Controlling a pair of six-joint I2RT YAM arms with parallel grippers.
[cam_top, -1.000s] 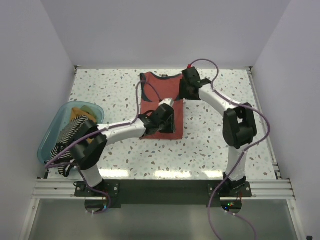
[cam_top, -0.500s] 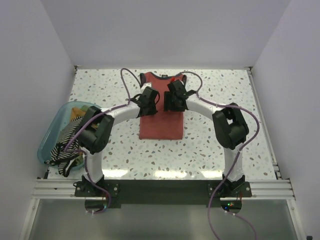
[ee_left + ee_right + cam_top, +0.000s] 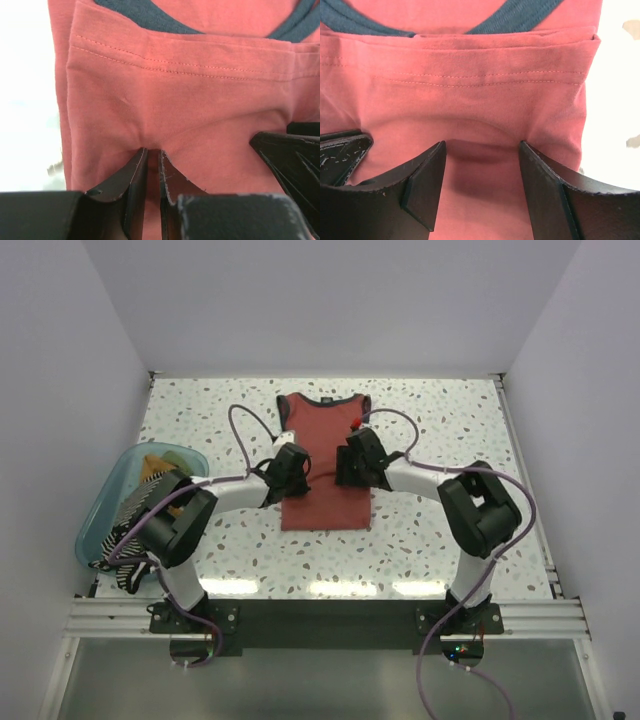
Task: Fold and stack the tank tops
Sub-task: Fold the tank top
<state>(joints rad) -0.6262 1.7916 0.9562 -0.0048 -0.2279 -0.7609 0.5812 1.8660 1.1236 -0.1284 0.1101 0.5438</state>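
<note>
The red top (image 3: 325,502) lies on the surface (image 3: 200,410), its long way pointing away from the arms. The left tool (image 3: 152,152), almost closed, pinches its left half. The right tool (image 3: 482,145) sits beside it, part open, holding nothing.

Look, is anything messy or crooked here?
Yes. The striped top is spilling out of the bin on the left, and part of it hangs over the near rim. The red top lies folded and fairly straight, with only a small pucker where the left gripper pinches it.
</note>
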